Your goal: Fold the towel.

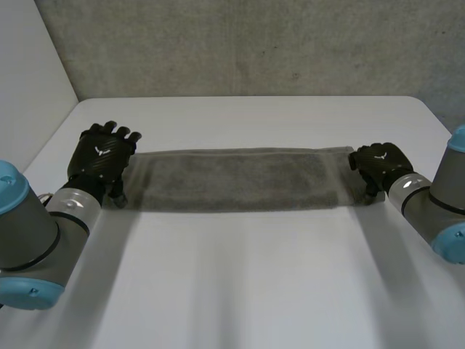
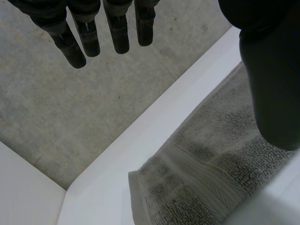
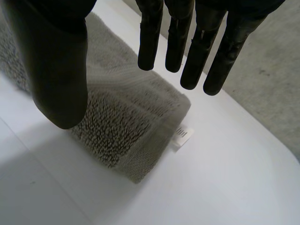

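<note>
Towel (image 1: 236, 179) and hands look set for the next fold: the towel lies flat as a long grey strip across the middle of the white table (image 1: 240, 283), its short ends pointing at the two arms. The left hand (image 1: 102, 156) sits at the strip's left end and the right hand (image 1: 378, 163) at its right end, where a small white label (image 3: 183, 134) sticks out from the corner. In its own wrist view each hand has straight fingers (image 2: 117, 33) spread well away from the thumb and holds nothing. The step in hand is probably the right hand's grasp of the right end. To do it well, the right hand should come down squarely on its short edge and pinch every layer between thumb and fingers, not just the top pile. It alone should lift its end evenly, so the strip does not twist. The moving end should be laid with its corners matching the other end's before letting go.
</note>
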Controlling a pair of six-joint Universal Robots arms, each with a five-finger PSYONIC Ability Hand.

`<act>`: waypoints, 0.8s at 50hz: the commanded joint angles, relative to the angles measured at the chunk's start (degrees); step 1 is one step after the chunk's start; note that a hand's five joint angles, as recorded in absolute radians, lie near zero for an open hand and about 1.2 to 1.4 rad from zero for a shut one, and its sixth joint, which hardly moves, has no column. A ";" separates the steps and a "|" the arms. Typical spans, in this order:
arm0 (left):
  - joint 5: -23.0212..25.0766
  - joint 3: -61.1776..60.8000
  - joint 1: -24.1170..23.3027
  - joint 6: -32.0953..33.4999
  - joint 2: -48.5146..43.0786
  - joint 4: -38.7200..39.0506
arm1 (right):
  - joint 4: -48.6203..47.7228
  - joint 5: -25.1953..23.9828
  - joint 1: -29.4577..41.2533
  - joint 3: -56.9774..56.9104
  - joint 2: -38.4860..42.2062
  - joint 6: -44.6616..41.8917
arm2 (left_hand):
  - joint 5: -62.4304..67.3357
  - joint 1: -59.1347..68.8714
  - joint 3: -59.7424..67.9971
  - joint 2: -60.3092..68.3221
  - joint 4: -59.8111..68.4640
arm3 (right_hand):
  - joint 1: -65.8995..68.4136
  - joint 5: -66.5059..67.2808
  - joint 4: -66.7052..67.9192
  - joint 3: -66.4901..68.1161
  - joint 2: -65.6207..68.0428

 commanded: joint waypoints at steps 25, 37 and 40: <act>-0.10 -0.83 0.07 -0.03 1.83 0.24 | 2.79 2.88 -16.54 -6.25 -4.72 -10.25 | -12.12 -4.40 -3.68 -4.16 -4.29 | 49.79 49.53 50.02 49.95 50.44; -0.10 -0.39 -0.02 0.05 2.35 0.58 | 2.70 4.20 3.81 -15.21 -5.24 -11.22 | -12.29 -4.56 -3.85 -4.33 -4.45 | 49.79 49.53 50.02 49.95 50.44; -0.10 -0.22 -0.02 0.05 2.35 0.67 | 2.26 4.29 12.42 -16.53 -4.81 -10.78 | -12.29 -4.56 -3.85 -4.33 -4.45 | 49.79 49.53 50.02 49.95 50.44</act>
